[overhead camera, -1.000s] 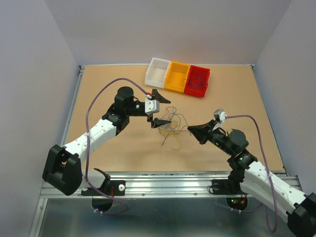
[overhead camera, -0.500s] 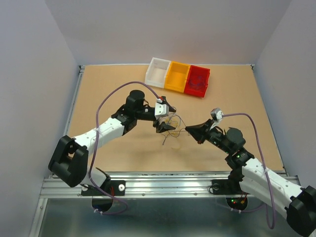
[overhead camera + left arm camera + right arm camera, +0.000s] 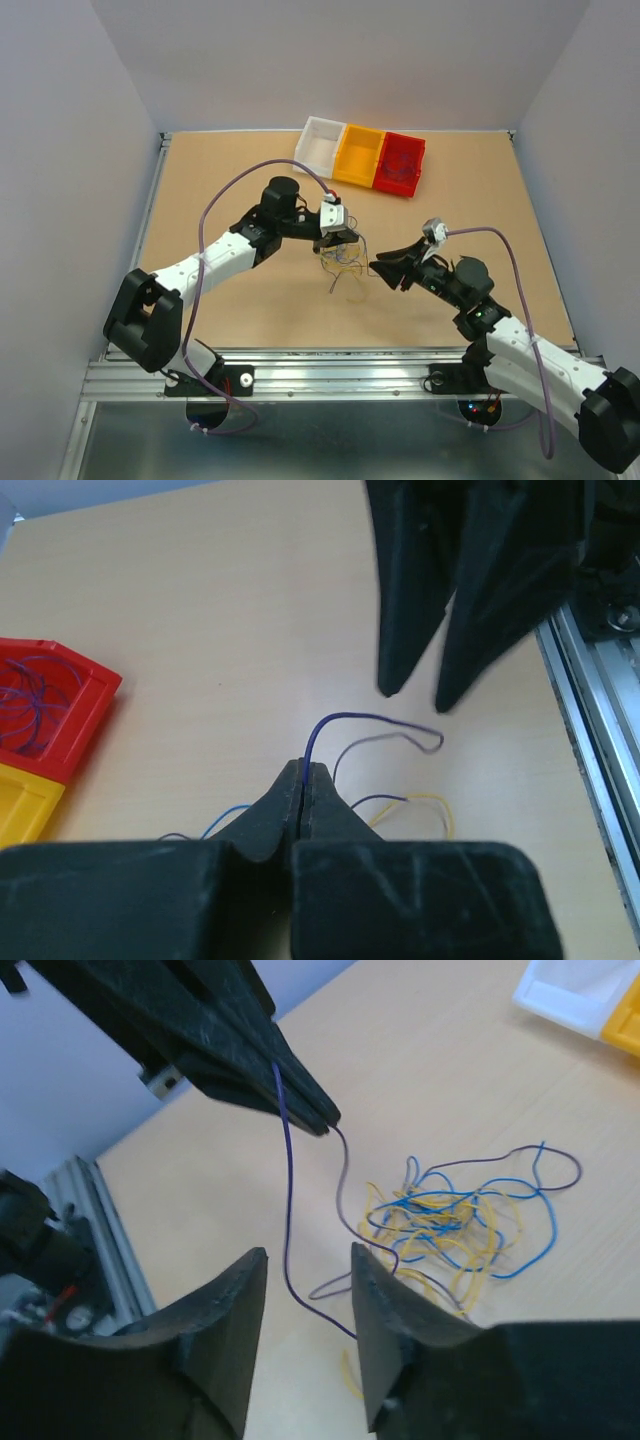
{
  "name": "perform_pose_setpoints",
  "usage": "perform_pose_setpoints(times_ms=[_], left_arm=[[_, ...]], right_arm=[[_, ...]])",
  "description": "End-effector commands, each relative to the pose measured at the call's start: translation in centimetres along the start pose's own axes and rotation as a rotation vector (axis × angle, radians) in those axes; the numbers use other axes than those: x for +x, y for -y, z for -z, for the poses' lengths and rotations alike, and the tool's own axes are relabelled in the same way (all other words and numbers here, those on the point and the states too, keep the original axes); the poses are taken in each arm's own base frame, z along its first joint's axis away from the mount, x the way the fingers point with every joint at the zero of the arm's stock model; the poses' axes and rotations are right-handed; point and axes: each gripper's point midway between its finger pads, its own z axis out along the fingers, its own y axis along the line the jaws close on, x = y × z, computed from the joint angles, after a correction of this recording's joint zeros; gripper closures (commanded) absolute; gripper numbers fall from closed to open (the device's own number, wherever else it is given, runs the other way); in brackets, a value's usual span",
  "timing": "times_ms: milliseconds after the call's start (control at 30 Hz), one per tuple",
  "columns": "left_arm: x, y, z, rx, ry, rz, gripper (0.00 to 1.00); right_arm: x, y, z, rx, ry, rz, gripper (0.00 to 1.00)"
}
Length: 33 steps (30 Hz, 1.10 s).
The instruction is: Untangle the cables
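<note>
Red bin holds coiled purple wires.

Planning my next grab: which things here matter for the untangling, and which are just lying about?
In the job:
purple wire, pinched in the left gripper
wire tangle
right gripper, open

Lying about:
white bin
yellow bin
red bin

Cables in frt of bins.

no readable text, label, brand, number or sign anywhere in these views
</note>
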Motion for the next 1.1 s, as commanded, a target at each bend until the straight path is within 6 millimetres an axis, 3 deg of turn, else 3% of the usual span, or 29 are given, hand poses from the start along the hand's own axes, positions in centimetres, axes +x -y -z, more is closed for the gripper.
perform_pose_setpoints(times_ms=[0,67,200,433,800,933,1067], left_arm=[[-3.5,-1.1,-0.2,-0.003,0.044,0.005,1.00],[-4.4,-1.0,0.0,0.006,0.045,0.038,1.00],[-5.9,-1.0,0.7,-0.023,0.061,0.052,1.00],[-7.4,-3.2,2.2,-0.142,0.068,0.128,1.00],[-9.8,-6.1,7.7,-0.312,0.178,0.172,1.00],[-9.8,-6.2,8.4,-0.315,0.191,0.184,1.00],[-9.8,-6.3,8.5,-0.314,0.192,0.186,1.00]], right_arm=[[-0.6,-0.2,-0.6,-0.029,0.041,0.058,0.42],[-0.1,0.4,-1.0,-0.020,0.031,0.078,0.27],[0.4,0.9,-1.7,-0.017,0.020,0.103,0.21],[2.4,1.6,-2.6,-0.050,-0.037,0.180,0.21],[4.6,3.5,-6.1,-0.059,-0.121,0.181,0.24],[4.7,4.0,-7.4,-0.053,-0.117,0.172,0.32],[4.5,4.3,-8.1,-0.053,-0.097,0.162,0.31]])
